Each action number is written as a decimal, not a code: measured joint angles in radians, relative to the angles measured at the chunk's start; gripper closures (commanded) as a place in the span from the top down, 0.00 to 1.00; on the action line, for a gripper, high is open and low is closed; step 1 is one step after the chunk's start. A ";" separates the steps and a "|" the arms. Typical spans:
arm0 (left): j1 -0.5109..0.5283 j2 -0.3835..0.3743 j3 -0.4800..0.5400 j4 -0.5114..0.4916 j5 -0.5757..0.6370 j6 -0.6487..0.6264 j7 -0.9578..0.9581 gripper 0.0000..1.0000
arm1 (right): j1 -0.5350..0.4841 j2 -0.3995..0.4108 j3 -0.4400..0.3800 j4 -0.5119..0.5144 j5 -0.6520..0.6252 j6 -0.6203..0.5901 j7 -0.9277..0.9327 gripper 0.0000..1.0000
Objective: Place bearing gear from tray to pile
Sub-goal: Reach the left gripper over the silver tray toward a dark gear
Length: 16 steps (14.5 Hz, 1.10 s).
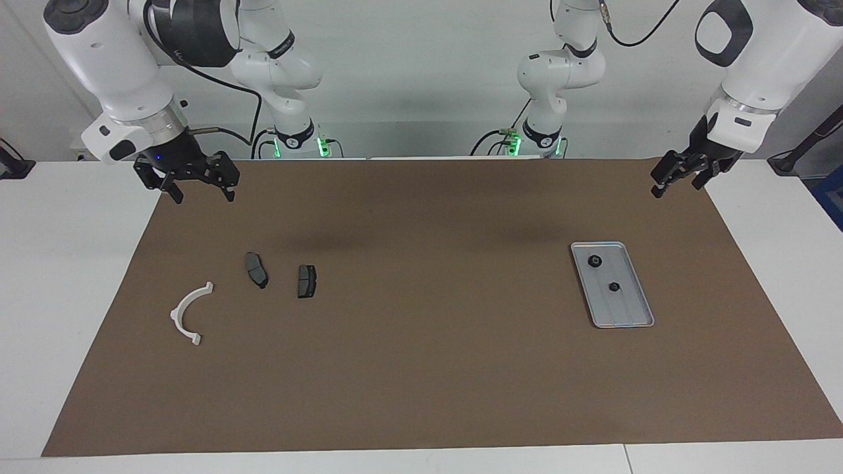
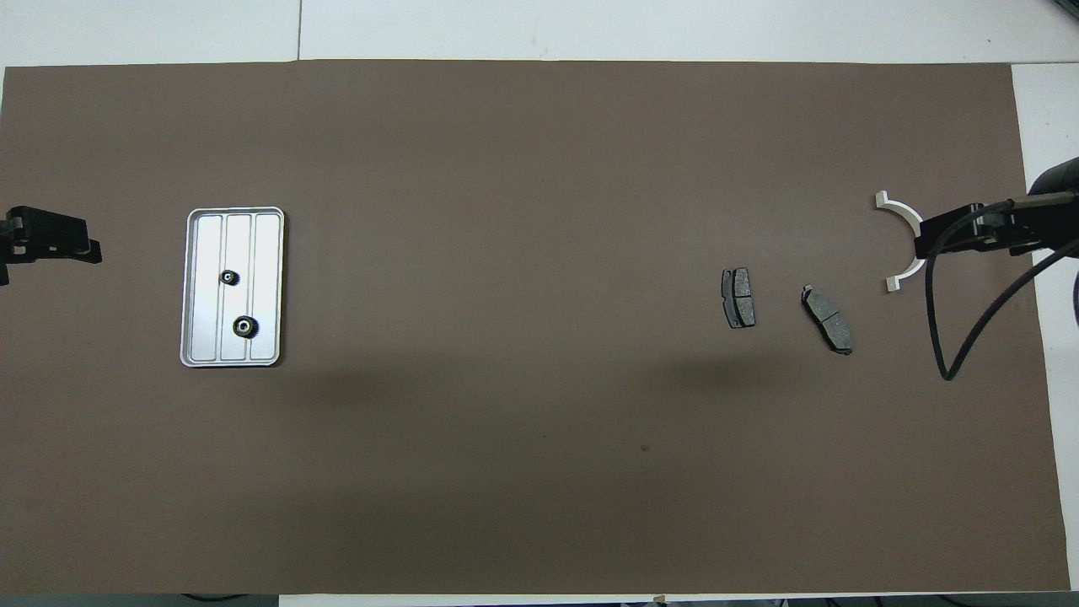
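Bearing gears (image 1: 595,261) (image 1: 614,287): you see two in the tray (image 1: 642,289); bare mat (image 1: 435,303) separates them from the pile (image 1: 257,270). Overhead, right gripper (image 1: 201,184) overlaps the bracket (image 2: 900,216). Left gripper (image 1: 678,178) fingers, likewise, wide, empty.

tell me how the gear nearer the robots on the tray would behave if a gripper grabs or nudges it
The gear looks small, dark and rigid, so probably stiff. Lying flat on the ridged tray, it seems unlikely to roll. Its low profile may make gripping fiddly.
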 measured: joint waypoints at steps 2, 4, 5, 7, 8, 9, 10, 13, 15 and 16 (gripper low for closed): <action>0.000 0.000 0.000 0.000 0.000 0.000 0.000 1.00 | 0.000 0.000 0.000 0.000 0.000 0.000 0.000 1.00; 0.000 0.000 0.000 0.000 0.000 0.000 0.000 1.00 | 0.000 -0.001 0.001 0.000 0.000 0.000 0.000 1.00; 0.000 0.000 0.000 -0.001 0.000 0.000 0.000 1.00 | 0.001 -0.001 0.002 0.000 0.000 0.000 0.000 1.00; 0.000 0.001 -0.001 -0.010 0.000 0.003 0.000 1.00 | 0.001 -0.004 0.004 -0.003 0.000 0.000 0.000 1.00; 0.000 0.001 -0.002 -0.022 0.000 0.023 0.000 1.00 | 0.001 -0.004 0.004 -0.006 0.000 0.000 0.000 1.00; 0.000 0.001 -0.003 -0.038 0.000 0.053 -0.001 1.00 | 0.001 -0.005 0.004 -0.008 0.000 0.000 0.000 1.00; 0.000 0.000 -0.005 -0.057 0.000 0.079 -0.002 1.00 | 0.001 -0.005 0.004 -0.010 0.000 0.000 0.000 1.00; -0.002 -0.015 -0.012 -0.155 0.000 0.175 -0.021 1.00 | 0.001 -0.006 0.004 -0.013 0.000 0.007 0.000 1.00; -0.010 -0.024 -0.020 -0.225 0.000 0.224 -0.064 0.99 | 0.001 -0.006 0.004 -0.014 0.000 0.014 -0.001 1.00; -0.020 -0.025 -0.022 -0.250 0.000 0.241 -0.079 0.95 | 0.001 -0.006 0.004 -0.015 0.000 0.014 -0.001 1.00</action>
